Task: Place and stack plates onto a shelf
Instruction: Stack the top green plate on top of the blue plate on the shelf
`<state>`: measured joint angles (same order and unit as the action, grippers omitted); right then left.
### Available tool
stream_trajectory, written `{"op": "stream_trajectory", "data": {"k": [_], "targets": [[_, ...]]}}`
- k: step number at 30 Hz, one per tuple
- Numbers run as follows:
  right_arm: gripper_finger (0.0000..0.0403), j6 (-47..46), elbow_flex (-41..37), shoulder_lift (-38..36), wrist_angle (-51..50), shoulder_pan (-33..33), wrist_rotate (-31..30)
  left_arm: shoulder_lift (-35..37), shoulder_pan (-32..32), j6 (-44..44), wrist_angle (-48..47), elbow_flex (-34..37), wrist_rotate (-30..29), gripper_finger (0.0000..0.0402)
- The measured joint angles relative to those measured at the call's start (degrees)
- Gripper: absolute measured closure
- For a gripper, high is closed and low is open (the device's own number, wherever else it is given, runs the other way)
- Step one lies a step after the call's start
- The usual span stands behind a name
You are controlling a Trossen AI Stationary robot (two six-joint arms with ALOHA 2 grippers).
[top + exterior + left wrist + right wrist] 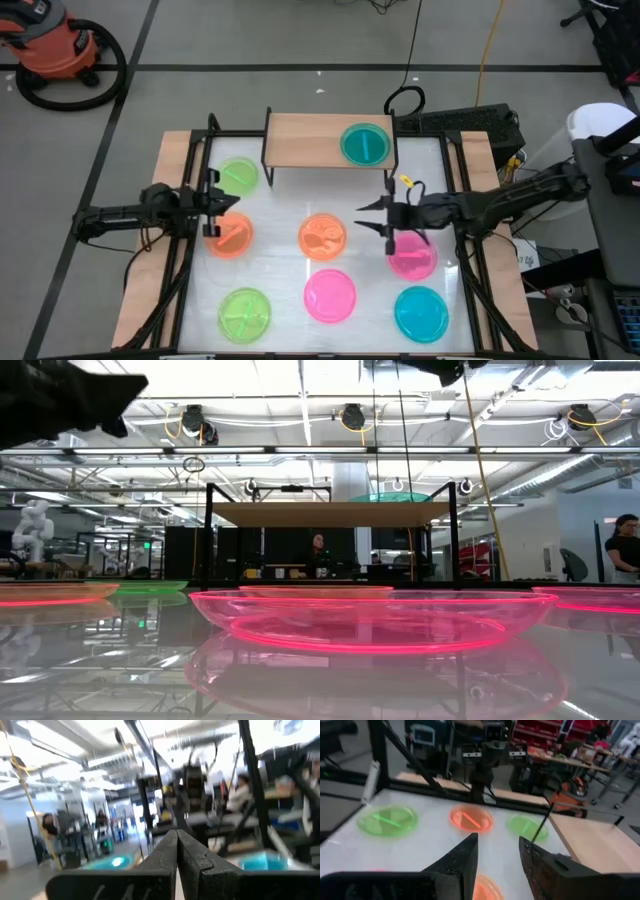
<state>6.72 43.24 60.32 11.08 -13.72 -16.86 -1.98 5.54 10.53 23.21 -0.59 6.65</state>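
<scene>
One cyan plate [366, 144] already sits on the right half of the shelf [300, 140]; seven more plates lie on the table [280, 265], among them a pink plate [412, 258] just below the right gripper [372, 222], whose claw is spread and empty. The left gripper [224, 207] hangs pinched shut, empty, between a green plate [238, 177] and an orange plate [230, 236]. These thin plastic plates look light, stiff and slippery; the raised rim seems the only sound place to pinch.
</scene>
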Motion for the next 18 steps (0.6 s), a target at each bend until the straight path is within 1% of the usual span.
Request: {"op": "stream_trajectory", "data": {"k": [5,8,10,12,15,18], "targets": [[0.0275,0.02,-5.20,-3.51,6.03,-1.64,0.13,0.00,-0.02,-8.30,0.79,-0.03,0.23,0.0394],[0.0275,0.81,-8.25,-5.24,11.03,-1.79,0.15,0.00,-0.02,-15.05,-2.56,-0.02,0.31,0.0394],[0.0275,1.78,-10.22,-6.06,14.68,-1.79,0.17,-0.32,-0.03,-15.63,-5.10,-0.01,-0.02,0.0394],[0.0275,2.84,-11.91,-6.62,18.72,-1.77,0.15,-0.92,-0.04,-14.98,-7.73,-0.01,-2.80,0.0394],[0.0275,4.56,-14.07,-6.89,24.52,-1.77,0.15,-3.31,-0.04,-13.42,-10.17,-0.01,-9.08,0.0394],[0.0275,5.82,-15.34,-6.89,27.47,-1.77,0.15,-6.63,-0.04,-11.92,-10.28,-0.13,-11.91,0.0394]]}}
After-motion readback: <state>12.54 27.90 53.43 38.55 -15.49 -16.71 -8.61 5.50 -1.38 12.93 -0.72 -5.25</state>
